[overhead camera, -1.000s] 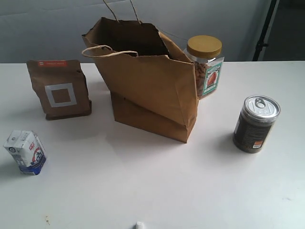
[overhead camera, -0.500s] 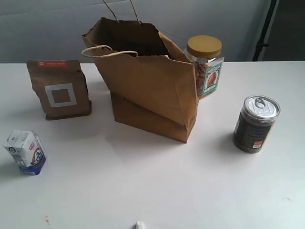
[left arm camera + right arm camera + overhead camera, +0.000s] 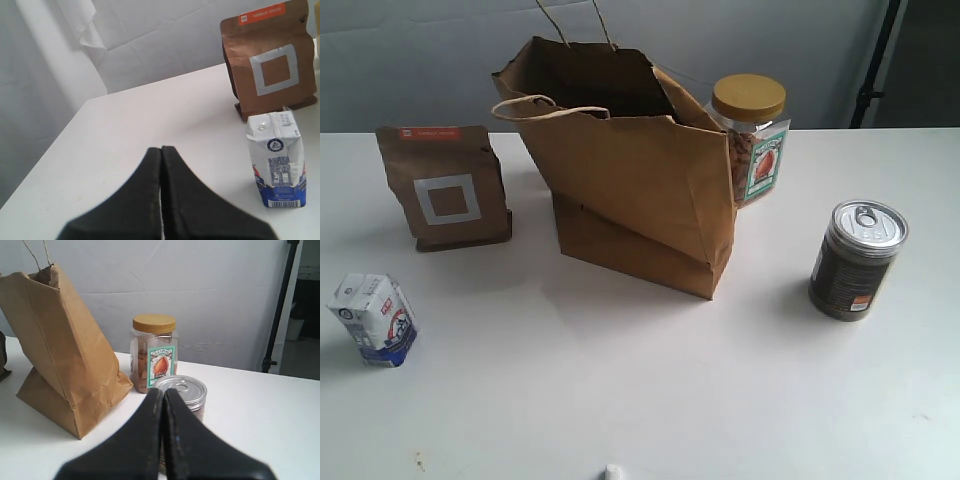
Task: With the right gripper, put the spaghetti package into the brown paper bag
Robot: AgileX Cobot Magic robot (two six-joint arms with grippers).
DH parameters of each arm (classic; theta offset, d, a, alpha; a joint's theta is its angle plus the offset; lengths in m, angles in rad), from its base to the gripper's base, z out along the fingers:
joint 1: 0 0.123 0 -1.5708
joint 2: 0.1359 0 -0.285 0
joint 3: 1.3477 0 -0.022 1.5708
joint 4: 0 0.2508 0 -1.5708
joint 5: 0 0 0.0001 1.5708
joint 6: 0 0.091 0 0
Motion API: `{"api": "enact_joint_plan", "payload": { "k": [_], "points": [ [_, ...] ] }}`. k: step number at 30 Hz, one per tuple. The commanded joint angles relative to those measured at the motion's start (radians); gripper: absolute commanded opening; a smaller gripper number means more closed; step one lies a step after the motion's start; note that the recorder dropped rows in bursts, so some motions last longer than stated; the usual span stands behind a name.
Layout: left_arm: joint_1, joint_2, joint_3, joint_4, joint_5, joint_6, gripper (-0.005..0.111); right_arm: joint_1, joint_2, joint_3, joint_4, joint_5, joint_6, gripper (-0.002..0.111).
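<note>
The brown paper bag stands open and leaning at the back middle of the white table; it also shows in the right wrist view. No spaghetti package is visible in any view; whether it lies inside the bag cannot be told. My right gripper is shut with nothing between its fingers, pointing over a silver-topped can. My left gripper is shut and empty, short of a small milk carton. Neither gripper appears in the exterior view.
A small brown pouch with a white square label stands left of the bag. A nut jar with a yellow lid stands right behind it. The can is at the right, the milk carton at the front left.
</note>
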Motion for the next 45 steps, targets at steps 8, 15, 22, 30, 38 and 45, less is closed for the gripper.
{"api": "enact_joint_plan", "payload": {
  "k": [8,15,22,30,38,45],
  "points": [
    [-0.003,0.002,0.005,-0.005,-0.008,-0.004,0.0,-0.002,-0.005,0.002,0.003,-0.054,0.006,0.0],
    [-0.003,0.002,0.005,-0.005,-0.008,-0.004,0.0,-0.002,-0.005,0.002,-0.004,-0.069,0.024,0.0],
    [-0.003,0.002,0.005,-0.005,-0.008,-0.004,0.0,-0.056,-0.005,0.002,-0.03,-0.066,0.033,0.0],
    [-0.003,0.002,0.005,-0.005,-0.008,-0.004,0.0,-0.129,-0.005,0.002,-0.047,-0.033,0.044,0.0],
    [-0.003,0.002,0.005,-0.005,-0.008,-0.004,0.0,-0.129,-0.005,0.002,-0.025,0.028,0.051,0.0],
    [-0.003,0.002,0.005,-0.005,-0.008,-0.004,0.0,-0.129,-0.005,0.002,-0.024,0.028,0.055,0.0]
  ]
}}
